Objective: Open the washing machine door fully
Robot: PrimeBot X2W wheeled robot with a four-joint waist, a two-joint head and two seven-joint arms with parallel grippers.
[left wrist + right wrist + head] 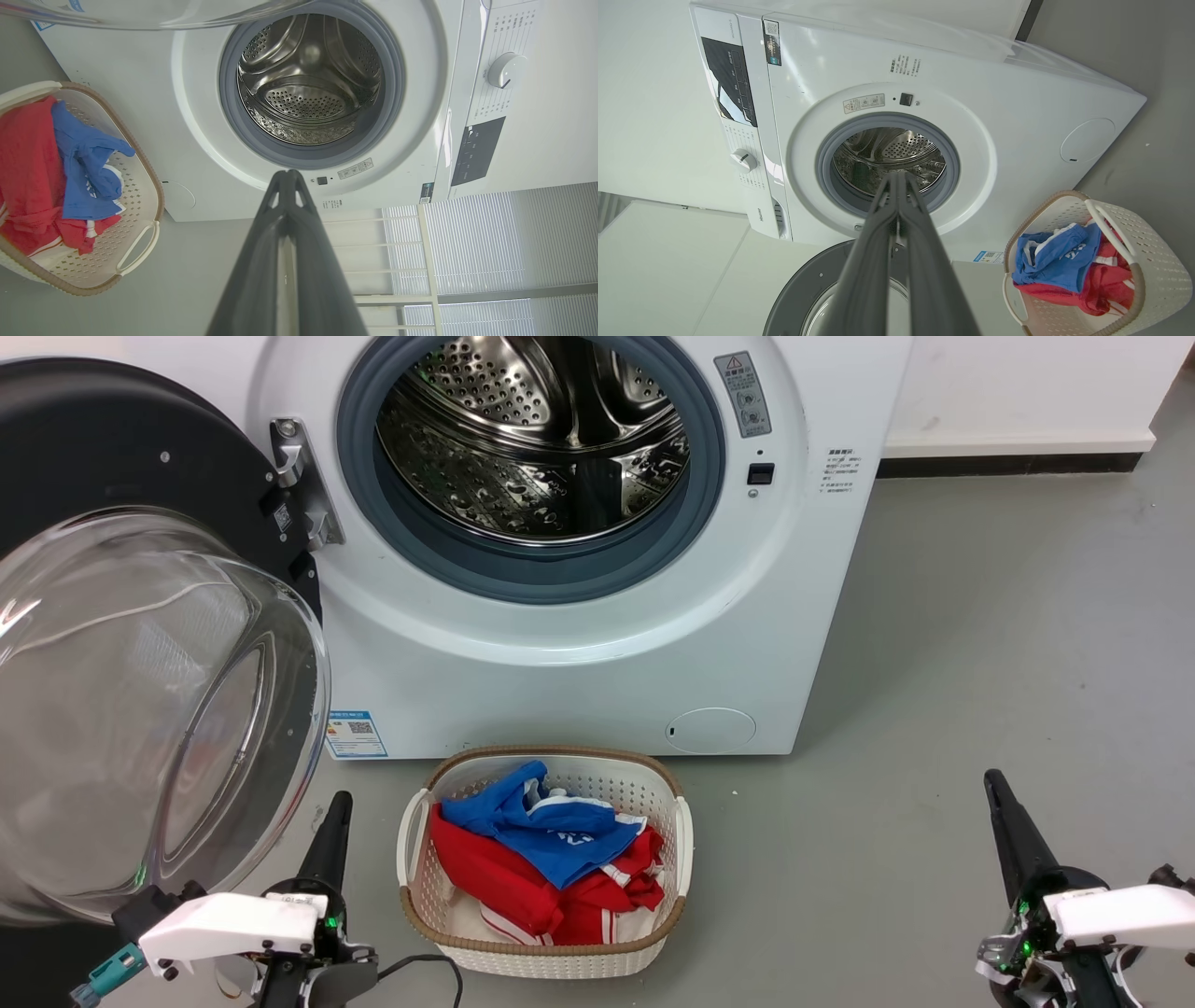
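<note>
1. The left claw (338, 807) is squeezed shut. Its two dark fingers press together at the tips, and it has hold of nothing.
2. The right claw (995, 791) is squeezed shut too, and it has hold of nothing.
3. Just beside the left claw, on its left, hangs the washing machine door (140, 709). Its clear glass bowl bulges out toward the claw. A thin strip of grey floor (934, 709) shows between them, so they look apart.
4. The door stands wide open. Its black rim lies further ahead of the left claw, held by a metal hinge (301, 476) on the washing machine (560, 653).
5. On the left claw's right, between the two claws, a white basket (546, 963) sits on the floor. It is nearer the left claw. Red clothes (504, 891) and a blue cloth (555, 845) lie inside it.
6. Ahead of both claws stands the big white washing machine. Its round hole shows a shiny steel drum (532, 439) full of little holes, with a grey rubber ring (551, 574) around it.
7. Low on its front, a blue label (355, 735) sits ahead of the left claw, and a round flap (711, 730) sits past the basket.
8. The right claw hangs over the floor, well apart from the basket.
</note>
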